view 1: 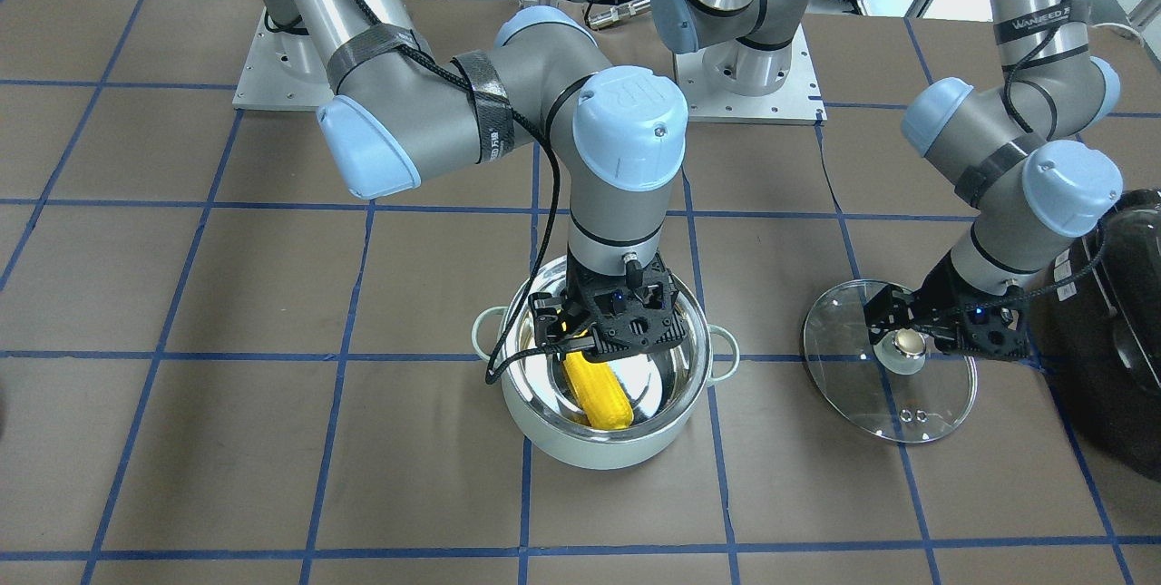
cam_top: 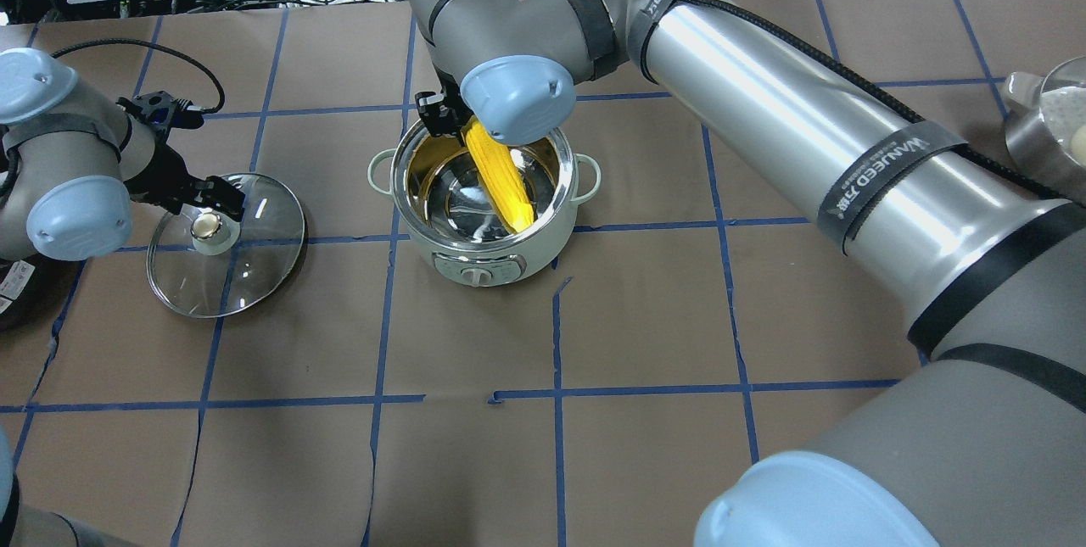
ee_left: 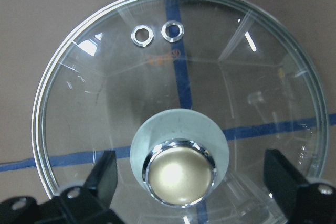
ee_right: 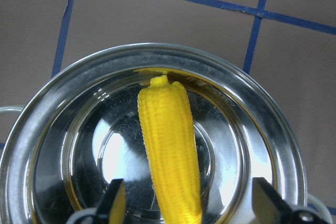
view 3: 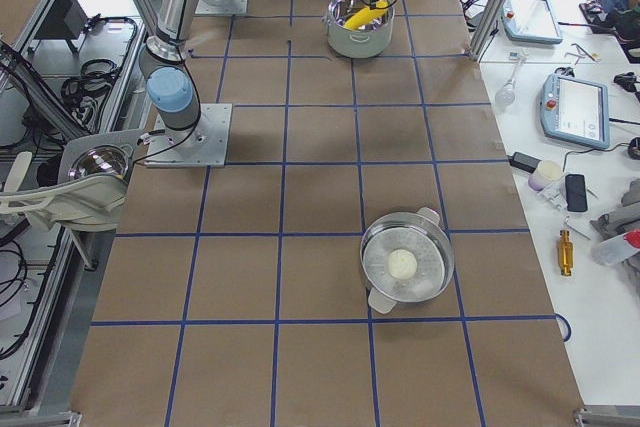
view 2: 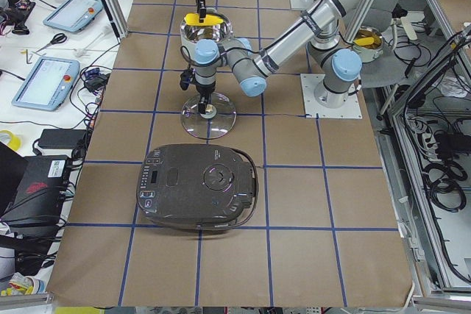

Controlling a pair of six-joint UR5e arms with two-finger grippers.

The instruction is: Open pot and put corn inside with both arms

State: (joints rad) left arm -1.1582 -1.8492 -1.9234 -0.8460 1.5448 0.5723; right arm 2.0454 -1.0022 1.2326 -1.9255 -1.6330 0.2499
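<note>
The mint-green pot (view 1: 599, 453) stands open at mid-table. The yellow corn (view 1: 599, 394) lies slanted inside it, its tip against the steel wall (ee_right: 157, 56). My right gripper (view 1: 580, 347) hangs over the pot, open, its fingers (ee_right: 116, 198) apart on both sides of the corn (ee_right: 170, 150) without touching it. The glass lid (view 1: 893, 404) lies flat on the table beside the pot. My left gripper (view 1: 907, 340) is open just above the lid's knob (ee_left: 181, 174), with one finger (ee_left: 102, 171) on each side of it and a gap to the knob.
A large black appliance (view 1: 1116, 340) sits right beside the lid and left arm. A steel pot with a white ball (view 3: 405, 262) stands far off on the robot's right. The arms' base plates (view 1: 744, 86) are behind the pot.
</note>
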